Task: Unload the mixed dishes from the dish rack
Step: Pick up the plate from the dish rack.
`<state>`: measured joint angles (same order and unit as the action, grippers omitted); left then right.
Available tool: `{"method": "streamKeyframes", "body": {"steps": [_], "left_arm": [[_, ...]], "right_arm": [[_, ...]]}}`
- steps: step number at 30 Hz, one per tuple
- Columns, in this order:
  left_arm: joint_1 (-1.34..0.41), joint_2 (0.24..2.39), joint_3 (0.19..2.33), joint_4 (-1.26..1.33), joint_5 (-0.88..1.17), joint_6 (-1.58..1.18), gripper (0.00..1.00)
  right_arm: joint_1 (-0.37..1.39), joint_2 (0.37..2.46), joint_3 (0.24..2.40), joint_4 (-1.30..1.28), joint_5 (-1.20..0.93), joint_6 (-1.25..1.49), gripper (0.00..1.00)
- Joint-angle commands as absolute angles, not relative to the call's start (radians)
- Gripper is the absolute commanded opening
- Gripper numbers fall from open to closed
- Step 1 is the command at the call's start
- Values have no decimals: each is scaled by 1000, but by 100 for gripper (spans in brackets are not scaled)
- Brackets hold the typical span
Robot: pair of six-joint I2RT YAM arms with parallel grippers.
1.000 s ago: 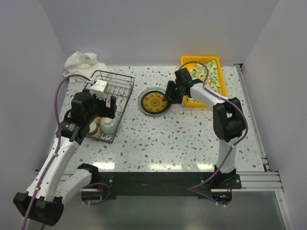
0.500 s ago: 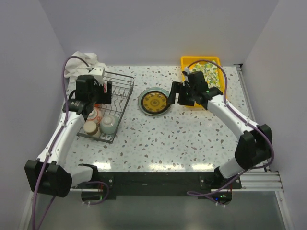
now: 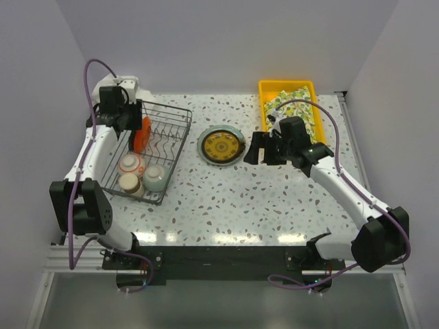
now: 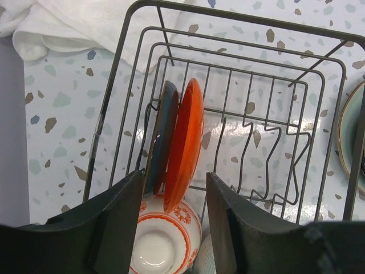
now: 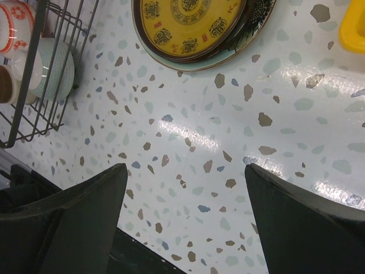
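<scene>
over the far end of the dish rack (image 4: pixel 239 18), my left claw (image 4: pixel 174 185) hangs with its fingers spread apart, holding nothing. it looks at a slant down on the orange plate (image 4: pixel 185 137) and the dark teal plate (image 4: pixel 161 137), which stand on edge side by side, so close that they seem to touch. that closeness is my main worry: if i drop straight down, one finger finds no gap between the two rims and may land on the teal edge, or i may pinch both plates at once and have the outer one slip free as i lift. a glazed rim held only at its top could also swing or slide out of my pads, and it would tip onto the red-white bowl (image 4: pixel 162 242) sitting just beside them in the rack, which could chip either. the upright tines (image 4: pixel 249 137) are another trap: pulling at a slant could hook the plate and drag the whole rack across the desk (image 4: pixel 57 114). my right claw (image 5: pixel 185 188) is also spread and empty, above bare desk near the patterned plate (image 5: pixel 188 20) that lies on the pale green plate (image 4: pixel 348 137), apart from the rack. if i carry a plate there, that arm could block the path, and a careless set-down could knock the stack. the grey-brown cup (image 3: pixel 129 182) and the whitish cup (image 3: pixel 155 178) sit at the rack's near end.
</scene>
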<state>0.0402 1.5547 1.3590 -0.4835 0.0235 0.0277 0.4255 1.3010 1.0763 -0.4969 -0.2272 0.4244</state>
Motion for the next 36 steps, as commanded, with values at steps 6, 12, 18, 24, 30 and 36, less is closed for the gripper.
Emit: {"method": "streamKeyframes", "body": {"steps": [6, 12, 18, 24, 30, 36], "left_arm": [[61, 1646, 1454, -531, 146, 61, 43], [63, 1681, 1473, -545, 160, 63, 38], [66, 1710, 1488, -557, 149, 71, 31], [78, 1743, 1519, -575, 166, 72, 27], [97, 1784, 1549, -601, 216, 68, 27], [117, 1805, 1563, -610, 294, 57, 19]], "right_arm": [[428, 1269, 1057, -480, -245, 391, 93], [428, 1276, 1045, -456, -275, 408, 98], [428, 1272, 1034, -446, -275, 419, 98], [428, 1264, 1026, -451, -262, 414, 98], [429, 1262, 1023, -454, -255, 414, 98], [428, 1264, 1025, -456, -256, 416, 98]]}}
